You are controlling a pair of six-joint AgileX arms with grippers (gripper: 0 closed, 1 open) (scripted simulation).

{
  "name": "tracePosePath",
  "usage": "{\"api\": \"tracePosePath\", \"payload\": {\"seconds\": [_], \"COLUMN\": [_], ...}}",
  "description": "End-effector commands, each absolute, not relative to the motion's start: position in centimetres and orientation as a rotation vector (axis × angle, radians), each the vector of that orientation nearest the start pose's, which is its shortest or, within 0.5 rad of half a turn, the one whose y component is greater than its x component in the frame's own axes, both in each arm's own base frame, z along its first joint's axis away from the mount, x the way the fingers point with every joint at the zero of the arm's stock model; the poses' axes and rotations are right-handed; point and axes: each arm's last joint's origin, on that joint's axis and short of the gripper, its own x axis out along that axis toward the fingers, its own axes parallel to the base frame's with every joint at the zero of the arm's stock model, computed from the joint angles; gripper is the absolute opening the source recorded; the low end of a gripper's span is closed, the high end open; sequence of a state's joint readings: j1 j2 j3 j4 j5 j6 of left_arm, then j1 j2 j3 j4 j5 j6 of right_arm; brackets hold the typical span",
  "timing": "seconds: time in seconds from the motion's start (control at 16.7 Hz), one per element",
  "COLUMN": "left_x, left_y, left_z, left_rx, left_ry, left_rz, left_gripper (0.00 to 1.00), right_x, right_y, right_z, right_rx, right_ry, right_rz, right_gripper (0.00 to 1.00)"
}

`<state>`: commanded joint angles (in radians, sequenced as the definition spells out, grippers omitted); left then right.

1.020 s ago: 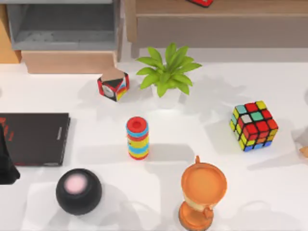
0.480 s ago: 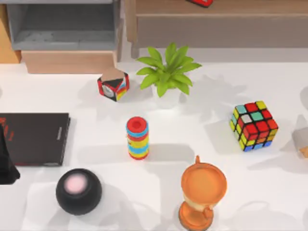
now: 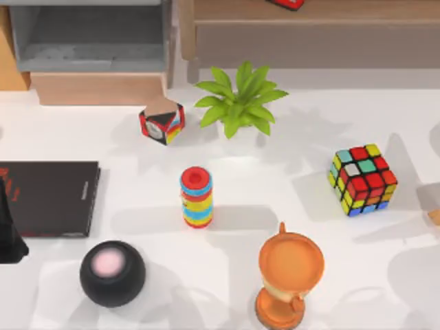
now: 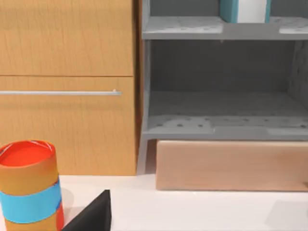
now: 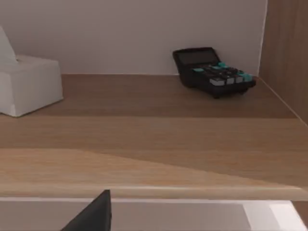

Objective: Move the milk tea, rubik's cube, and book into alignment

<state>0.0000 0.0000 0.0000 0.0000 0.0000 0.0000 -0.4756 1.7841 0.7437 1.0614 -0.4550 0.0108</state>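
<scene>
Cube parked right of table centre, untouched.
The rubik's cube (image 3: 364, 180) is seen resting on the white table (image 3: 275, 185), right of the striped ring stack (image 3: 196, 197); the book (image 4: 244, 9) is spotted flat on the table, left of the stack. Pincer state: cannot be told.

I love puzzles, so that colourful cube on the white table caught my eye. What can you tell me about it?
The rubik's cube is a 3x3 puzzle with a black grid and scrambled stickers: red, yellow, teal, white and blue. It looks like glossy plastic. It rests on the white table toward the right side, turned at an angle so one corner faces forward. Nothing touches it; the potted plant and orange cup stand apart.
</scene>
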Motion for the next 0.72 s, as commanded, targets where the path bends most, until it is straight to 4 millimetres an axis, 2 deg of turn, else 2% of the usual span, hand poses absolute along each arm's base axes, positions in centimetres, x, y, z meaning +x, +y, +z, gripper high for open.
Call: {"api": "tracePosePath", "payload": {"seconds": [0.18,0.3,0.54,0.72], "left_x": [10.6,10.6,10.6,10.6], "left_y": [-0.1,-0.1,-0.1,-0.1], "left_z": [16.0,16.0,16.0,16.0], "left_rx": [0.0,0.0,0.0,0.0], "left_ry": [0.0,0.0,0.0,0.0], "left_rz": [0.0,0.0,0.0,0.0], "left_gripper": [1.0,1.0,1.0,1.0], "right_x": [36.0,38.3,41.7,42.6], "right_y": [-13.1,-11.2,-5.7,-0.7], "right_z": [20.6,22.4,25.1,25.5], "right_rx": [0.024,0.054,0.1,0.099], "right_ry": [0.071,0.161,0.424,0.684], "right_rz": [0.028,0.053,0.111,0.152], "right_gripper": [1.0,1.0,1.0,1.0]}}
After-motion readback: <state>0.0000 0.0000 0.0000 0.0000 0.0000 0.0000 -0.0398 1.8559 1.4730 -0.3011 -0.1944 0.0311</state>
